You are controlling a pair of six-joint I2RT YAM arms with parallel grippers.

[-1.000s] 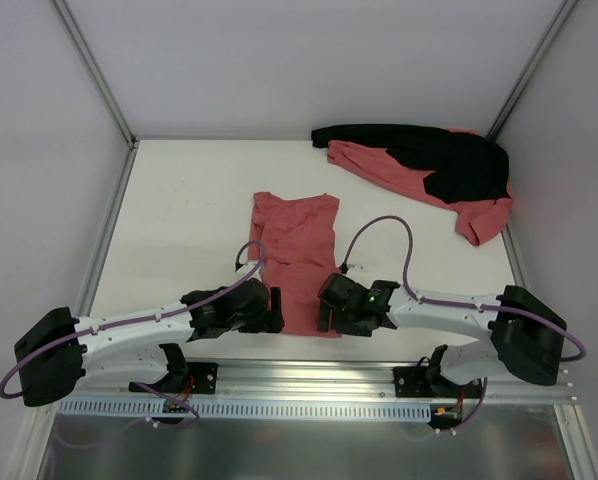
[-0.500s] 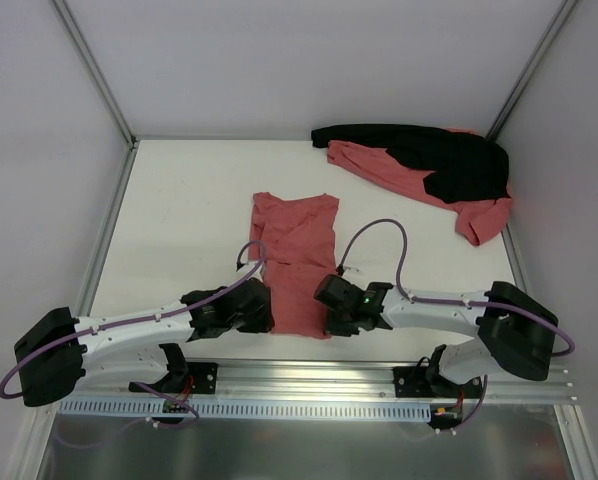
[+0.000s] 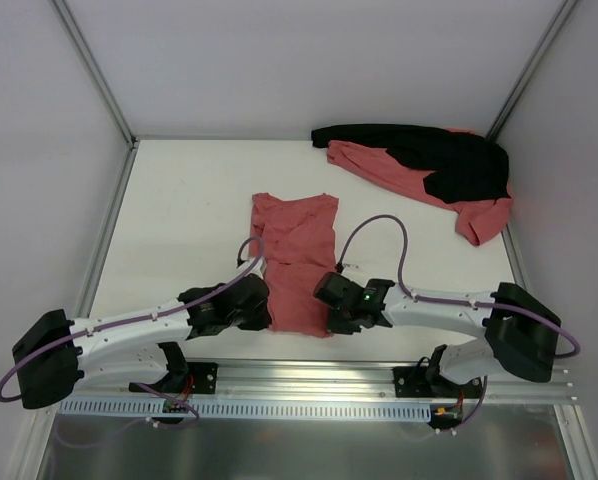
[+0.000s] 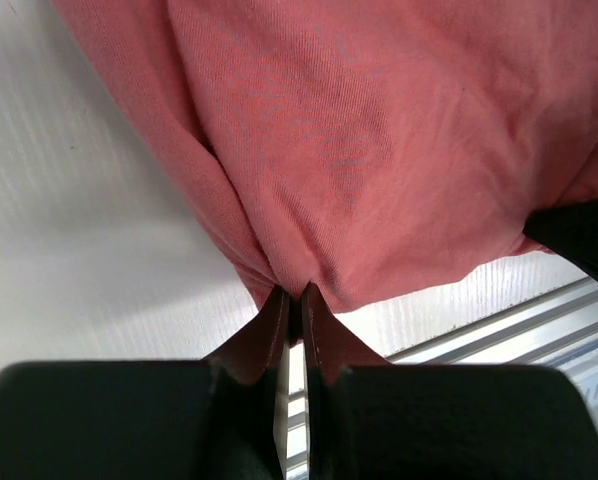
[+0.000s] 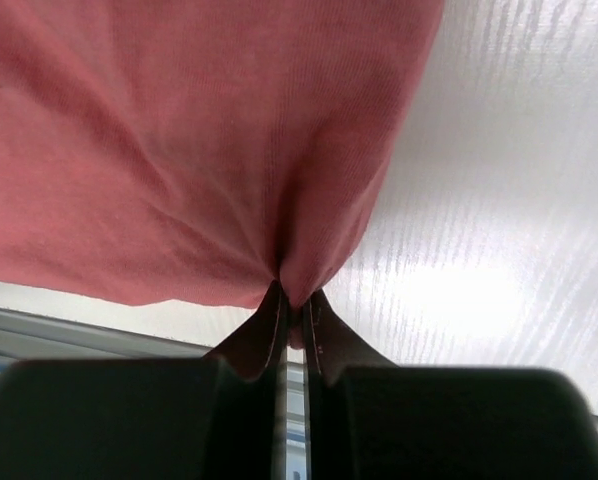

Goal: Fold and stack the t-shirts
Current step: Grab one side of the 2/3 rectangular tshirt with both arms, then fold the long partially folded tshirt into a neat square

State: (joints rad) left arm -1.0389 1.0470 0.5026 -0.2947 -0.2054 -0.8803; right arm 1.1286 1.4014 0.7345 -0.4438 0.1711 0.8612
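A salmon-red t-shirt (image 3: 297, 250) lies folded into a narrow strip at the middle of the white table (image 3: 179, 220). My left gripper (image 3: 269, 318) is shut on its near left corner, and the left wrist view shows the cloth (image 4: 379, 150) pinched between the tips (image 4: 294, 300). My right gripper (image 3: 329, 322) is shut on the near right corner, where the hem (image 5: 179, 150) bunches into the closed tips (image 5: 294, 305). More salmon-red t-shirts (image 3: 399, 172) lie heaped at the far right, partly under a black garment (image 3: 449, 155).
The heap of clothes fills the far right corner against the right wall. An aluminium rail (image 3: 309, 378) runs along the near table edge just on the near side of both grippers. Grey frame posts (image 3: 99, 80) bound the back corners.
Both grippers went from open beside the shirt's near corners to shut on them. Each stayed nearly in place, and the cloth there has bunched a little.
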